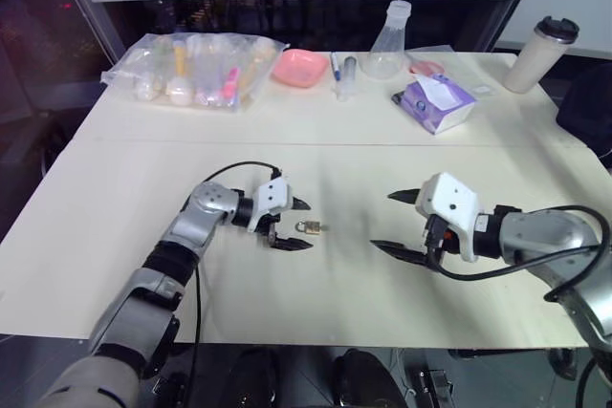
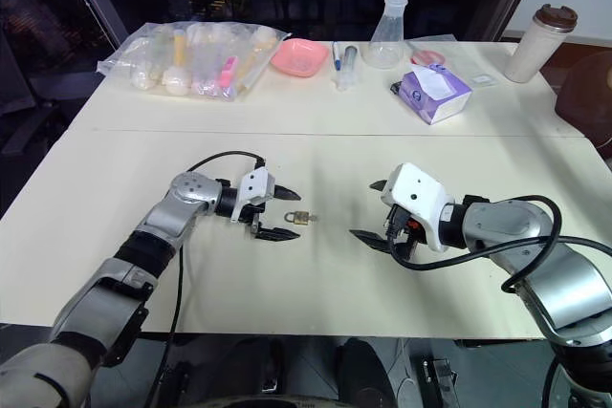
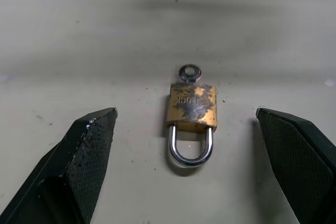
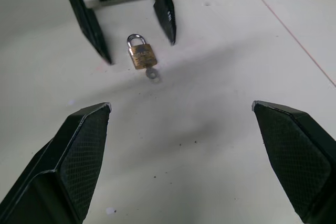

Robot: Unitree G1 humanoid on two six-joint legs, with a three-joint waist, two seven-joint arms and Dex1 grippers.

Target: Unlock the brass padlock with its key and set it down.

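One small brass padlock point(image 3: 192, 108) with a silver shackle lies flat on the cream table point(image 1: 115, 226), one silvery key point(image 3: 189, 73) in its base. The left gripper point(image 1: 290, 224) stands wide open around it, touching nothing. The right gripper point(image 1: 397, 222), also wide open and empty, is well apart.

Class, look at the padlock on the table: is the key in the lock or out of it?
In. The key's round head sticks out of the padlock's body at the end opposite the shackle.

Silver-grey arms with black cables end in white-cased hands point(image 1: 287, 223) bearing black textured fingers point(image 3: 86, 156).
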